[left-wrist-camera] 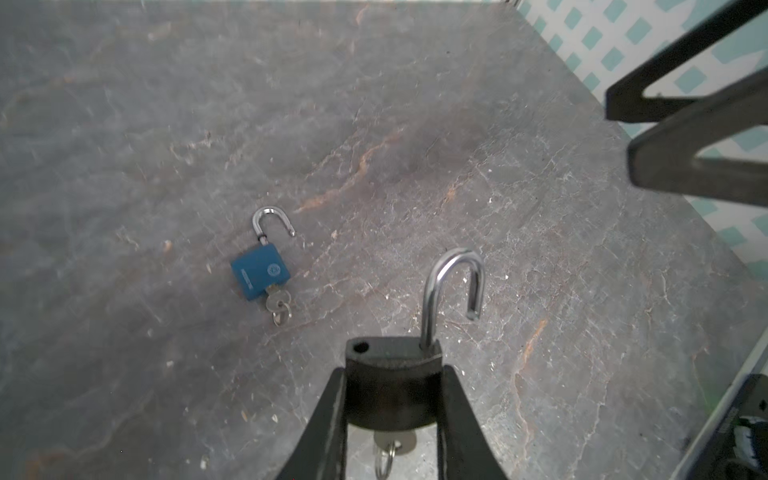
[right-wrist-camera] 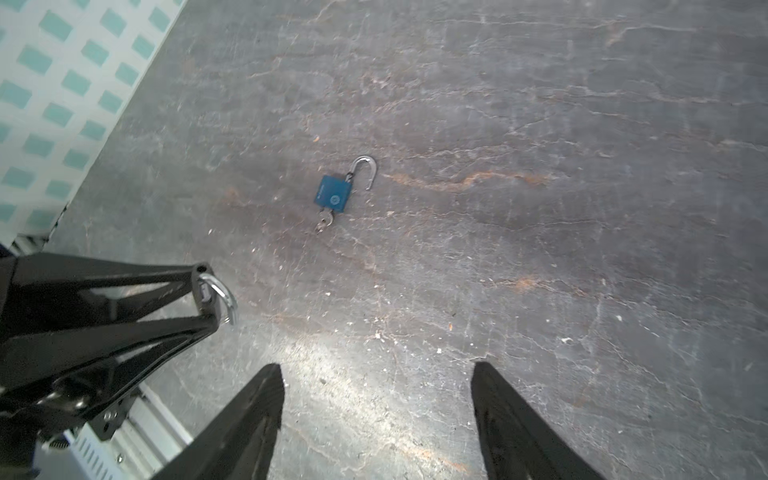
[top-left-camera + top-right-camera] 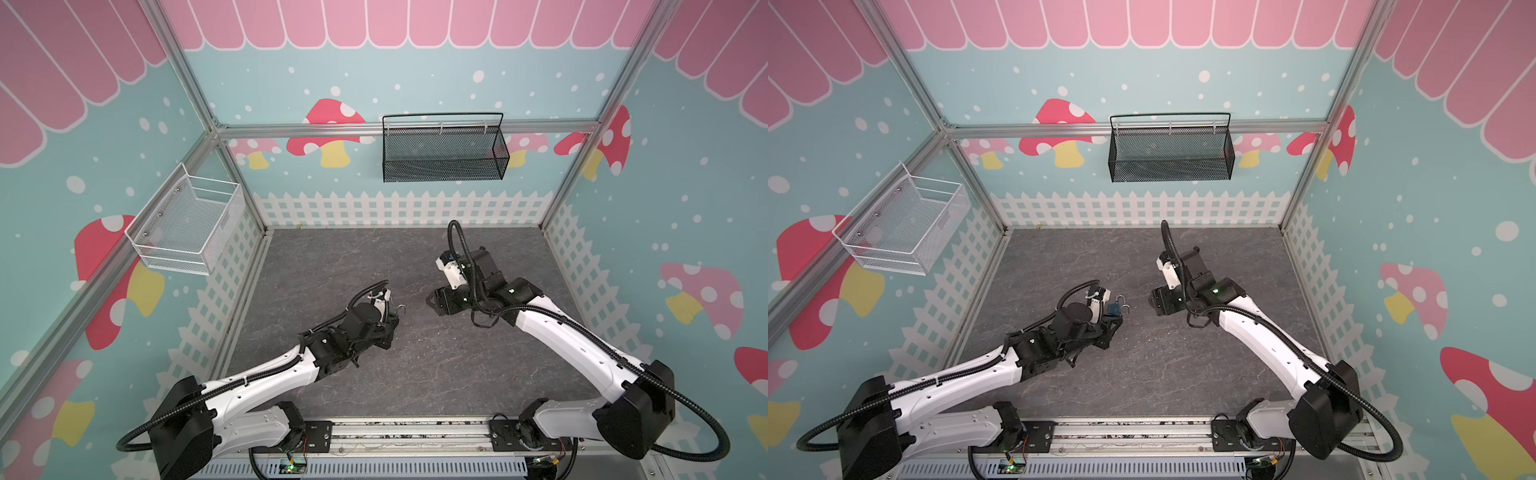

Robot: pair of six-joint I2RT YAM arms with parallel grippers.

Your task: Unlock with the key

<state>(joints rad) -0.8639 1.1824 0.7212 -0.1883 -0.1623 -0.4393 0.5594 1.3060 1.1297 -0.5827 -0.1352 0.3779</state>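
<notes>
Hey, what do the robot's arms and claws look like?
The left arm and right arm have white shells, black joints and black housings near the base. A black ribbed cable runs along each. The left claw and right claw are black, their tapering fingers built as open triangular frames.

A grey, stone-veined bench is filling the lower middle of both top views, and orange-brown streaks are running across it in the wrist views. Printed walls are closing it in on three sides. The back wall, left wall and right wall are all showing white dots and red, pink and yellow mushrooms on a teal ground. A pink scalloped band is running along the top, and a white picket fence is lining the bench's far, left and right edges. Aluminium bars are framing the corners. A black mesh basket is hanging from the back bar. A white mesh basket is hanging on the left wall near the far left corner. A metal rail is running along the near edge. Soft, even light is falling throughout.
</notes>
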